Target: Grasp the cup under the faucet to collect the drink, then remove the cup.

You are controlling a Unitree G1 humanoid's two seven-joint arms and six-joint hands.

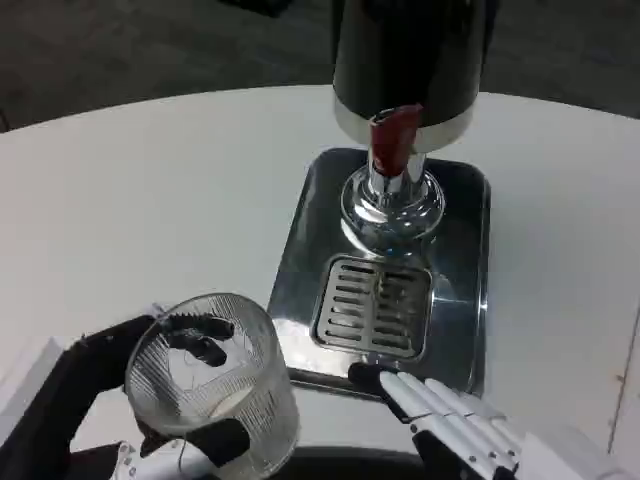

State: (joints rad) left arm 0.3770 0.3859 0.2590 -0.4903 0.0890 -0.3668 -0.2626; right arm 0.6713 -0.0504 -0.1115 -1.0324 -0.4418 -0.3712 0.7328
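My left hand point(150, 400) is wrapped around the clear ribbed cup point(212, 385), holding it near the table's point(150, 190) front edge, left of the dispenser's point(405, 70) metal tray point(460, 260). My right hand point(450, 420) holds nothing, its fingers straight and close together, tips above the tray's front edge.

cup point(213, 385) left of drip tray point(375, 305), faucet point(393, 150) behind
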